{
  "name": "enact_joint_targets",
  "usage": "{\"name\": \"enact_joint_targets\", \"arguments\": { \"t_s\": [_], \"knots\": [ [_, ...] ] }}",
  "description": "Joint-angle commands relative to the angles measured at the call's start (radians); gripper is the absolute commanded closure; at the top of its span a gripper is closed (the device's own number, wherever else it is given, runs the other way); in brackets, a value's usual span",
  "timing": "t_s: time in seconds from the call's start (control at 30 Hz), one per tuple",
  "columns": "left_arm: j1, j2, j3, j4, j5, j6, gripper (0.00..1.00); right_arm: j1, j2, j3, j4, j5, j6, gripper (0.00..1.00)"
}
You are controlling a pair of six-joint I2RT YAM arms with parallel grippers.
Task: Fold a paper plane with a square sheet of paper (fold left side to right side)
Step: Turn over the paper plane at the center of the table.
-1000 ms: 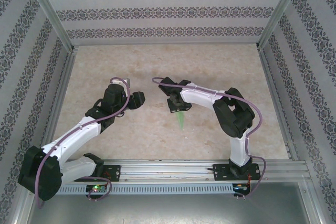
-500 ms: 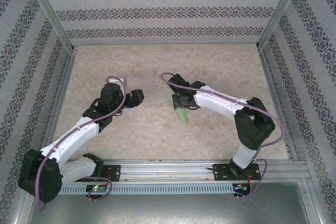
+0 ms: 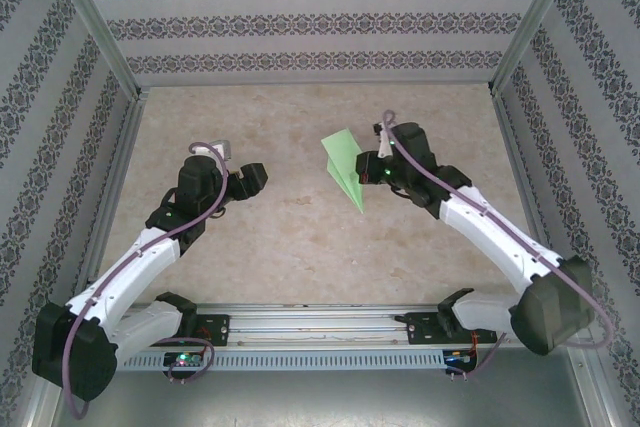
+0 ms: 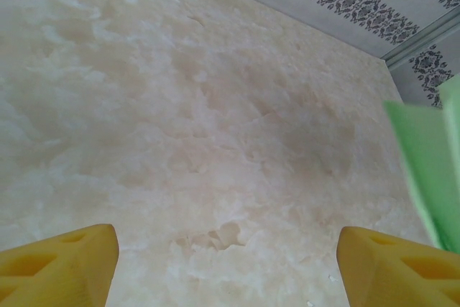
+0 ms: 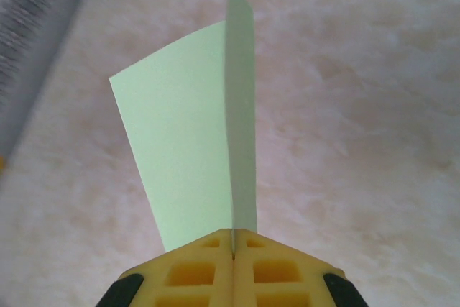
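Observation:
The paper plane (image 3: 345, 167) is a light green pointed dart held in the air over the middle of the table. My right gripper (image 3: 366, 173) is shut on it, pinching the centre crease. From the right wrist, the plane (image 5: 194, 156) sticks out from the closed yellow fingertips (image 5: 208, 264), one wing flat to the left and the other seen edge-on. My left gripper (image 3: 262, 179) stands open to the left of the plane, apart from it, with nothing between its yellow fingers (image 4: 65, 267). A green edge of the plane (image 4: 431, 170) appears at the right of the left wrist view.
The beige marbled table top (image 3: 300, 247) is bounded by patterned walls (image 3: 320, 22) at the back and sides. A metal rail (image 3: 330, 322) with both arm bases runs along the near edge.
The right arm has swung right and back, lifting the plane higher and turning it so its wings show. The left gripper has opened wider and drawn back a little to the left.

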Motion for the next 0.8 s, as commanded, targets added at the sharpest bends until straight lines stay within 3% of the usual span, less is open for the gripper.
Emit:
{"name": "enact_joint_targets", "arguments": {
  "t_s": [0.0,0.2,0.47,0.77],
  "knots": [
    [0.013,-0.011,0.026,-0.019,0.015,0.012,0.20,-0.048,-0.034,-0.097,0.273,-0.246,0.129,1.00],
    [0.015,0.008,0.027,0.002,0.052,-0.011,0.21,-0.081,0.017,-0.199,0.625,-0.437,0.339,1.00],
    [0.018,0.068,0.039,0.020,0.156,-0.073,0.24,-0.044,0.214,-0.262,1.061,-0.511,0.578,1.00],
    [0.022,0.110,0.029,0.010,0.186,-0.101,0.27,0.021,0.499,-0.222,1.125,-0.437,0.552,1.00]
  ]
}}
